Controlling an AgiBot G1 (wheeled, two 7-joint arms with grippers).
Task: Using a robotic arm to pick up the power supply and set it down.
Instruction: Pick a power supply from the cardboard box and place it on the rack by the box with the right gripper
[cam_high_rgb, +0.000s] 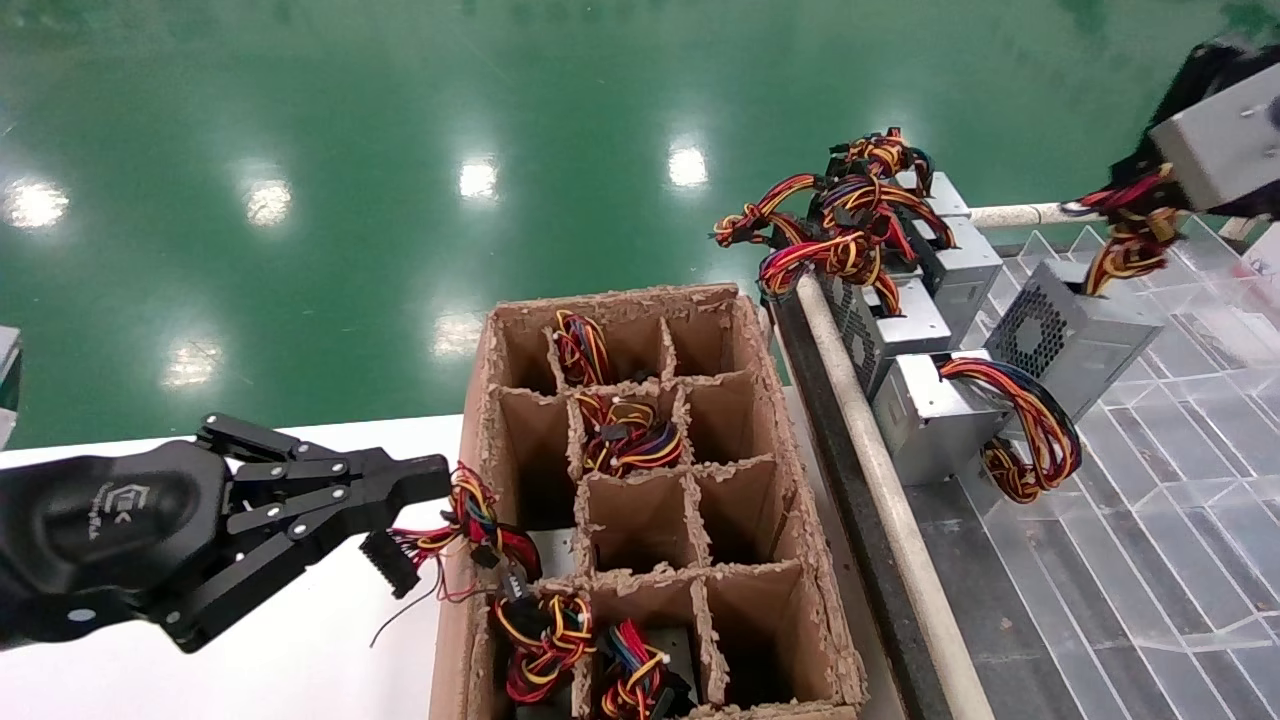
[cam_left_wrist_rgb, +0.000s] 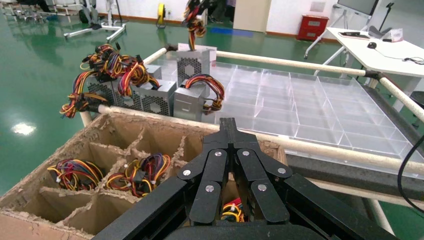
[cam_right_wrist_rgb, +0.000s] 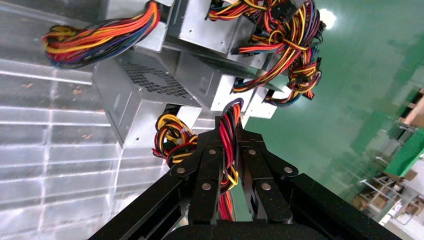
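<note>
right gripper (cam_right_wrist_rgb: 230, 132) clamps wire bundle (cam_right_wrist_rgb: 229, 150); power supply (cam_high_rgb: 1065, 335) hangs below.

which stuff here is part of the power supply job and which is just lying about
In the job:
- right end effector, shut on a wire bundle
- power supply on the clear tray
- left end effector by the cardboard box

Lying about:
- white desk
- red cabinet

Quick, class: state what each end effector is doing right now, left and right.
Left end effector: closed and empty at the cardboard box.
Right end effector: closed on the power supply's wires, holding them up.
</note>
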